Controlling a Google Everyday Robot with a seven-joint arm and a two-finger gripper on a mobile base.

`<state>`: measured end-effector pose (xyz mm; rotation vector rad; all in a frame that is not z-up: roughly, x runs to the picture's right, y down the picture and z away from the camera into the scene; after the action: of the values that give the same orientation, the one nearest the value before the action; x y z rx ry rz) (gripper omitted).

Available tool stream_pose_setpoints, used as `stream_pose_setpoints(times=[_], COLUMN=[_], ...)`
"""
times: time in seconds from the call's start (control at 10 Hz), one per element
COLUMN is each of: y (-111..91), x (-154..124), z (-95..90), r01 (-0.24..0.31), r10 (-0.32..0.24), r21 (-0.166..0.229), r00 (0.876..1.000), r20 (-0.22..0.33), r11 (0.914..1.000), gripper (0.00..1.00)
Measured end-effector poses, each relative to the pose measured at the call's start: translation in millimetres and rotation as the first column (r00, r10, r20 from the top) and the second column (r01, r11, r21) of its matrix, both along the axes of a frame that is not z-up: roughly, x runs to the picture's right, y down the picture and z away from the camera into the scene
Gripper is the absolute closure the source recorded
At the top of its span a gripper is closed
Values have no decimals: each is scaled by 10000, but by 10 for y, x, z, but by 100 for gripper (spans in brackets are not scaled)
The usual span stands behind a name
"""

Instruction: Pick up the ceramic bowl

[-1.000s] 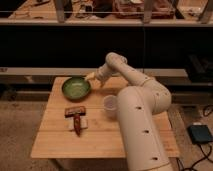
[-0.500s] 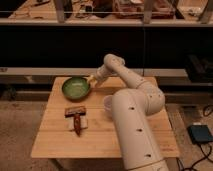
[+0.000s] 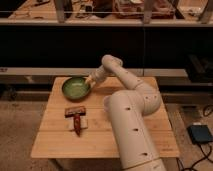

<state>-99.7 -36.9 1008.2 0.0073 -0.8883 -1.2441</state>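
Note:
The ceramic bowl [image 3: 75, 88] is round, shallow and green with a darker rim. It sits upright at the back left of the wooden table [image 3: 55, 135]. My gripper [image 3: 90, 80] is at the end of the white arm [image 3: 131, 107], right at the bowl's right rim and low over the table. I cannot tell whether it touches the rim.
A brown object on a white napkin [image 3: 76, 118] lies in front of the bowl, left of the arm. Dark shelving [image 3: 105, 40] runs behind the table. A blue-grey box [image 3: 200, 134] sits on the floor at the right.
The gripper has moved left, from a short way right of the bowl up to its right rim. The arm swung left too and now covers the cup.

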Motion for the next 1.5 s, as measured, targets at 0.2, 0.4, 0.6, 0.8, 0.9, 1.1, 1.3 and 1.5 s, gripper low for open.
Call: stream_pose_setpoints(times=[0.2, 0.4, 0.6, 0.8, 0.9, 1.1, 1.3, 1.5], y=[56, 107, 172, 220, 228, 183, 63, -131], x=[-60, -90, -108, -130, -143, -183, -206, -231], z=[33, 62, 94, 109, 111, 65, -47, -290], r01=[37, 43, 1, -77, -101, -263, -333, -214], r10=[-36, -39, 9, 95, 123, 299, 378, 264], r21=[-134, -262, -436, -607, -651, -736, -671, -460], r00=[9999, 9999, 9998, 9995, 9994, 9984, 9970, 9937], r20=[94, 151, 218, 301, 327, 477, 668, 1089], r11=[9999, 9996, 9990, 9981, 9978, 9969, 9972, 9987], gripper=[49, 50, 66, 84, 85, 85, 85, 85])
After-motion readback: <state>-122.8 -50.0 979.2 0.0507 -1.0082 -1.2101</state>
